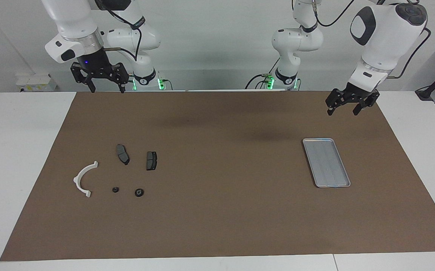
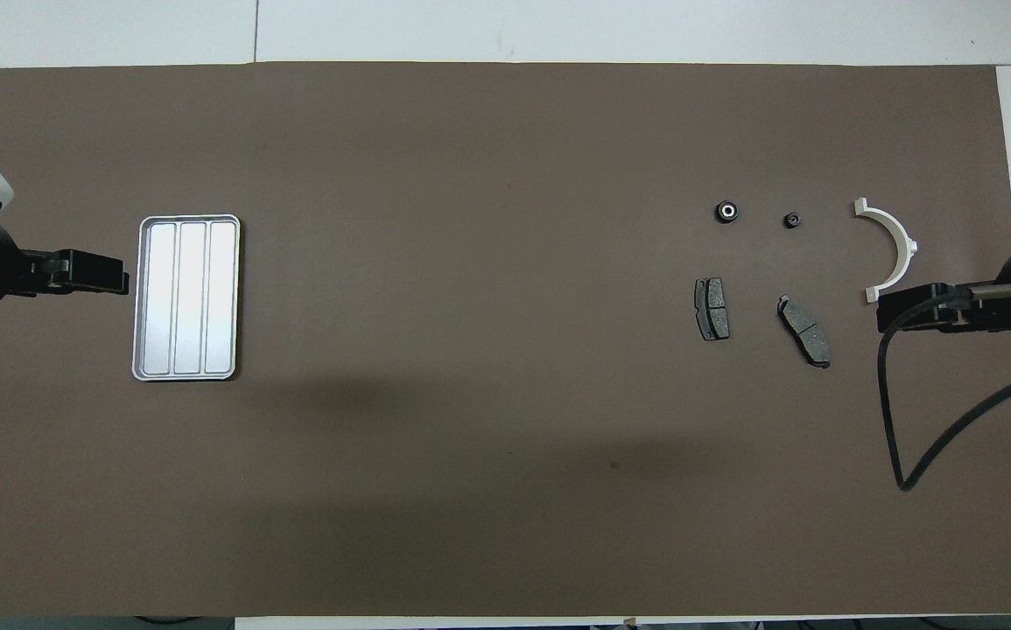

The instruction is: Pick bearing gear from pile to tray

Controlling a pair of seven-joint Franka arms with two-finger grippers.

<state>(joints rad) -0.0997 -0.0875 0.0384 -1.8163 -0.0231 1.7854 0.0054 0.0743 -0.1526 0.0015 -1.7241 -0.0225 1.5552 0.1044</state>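
Tray (image 2: 186, 297) w/ ribbed base, parts well apart

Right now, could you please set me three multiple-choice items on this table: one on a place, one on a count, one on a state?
1. Where does the tray lie?
A. toward the left arm's end
B. toward the right arm's end
C. on the white arc bracket

2. How many small black round pieces lie in the pile?
A. one
B. two
C. four

3. What is in the tray?
A. a brake pad
B. a round piece
C. nothing

Answers:
1 A, it lies on the left gripper's side.
2 B, one round piece lies beside the other.
3 C, only its ribbed base shows.
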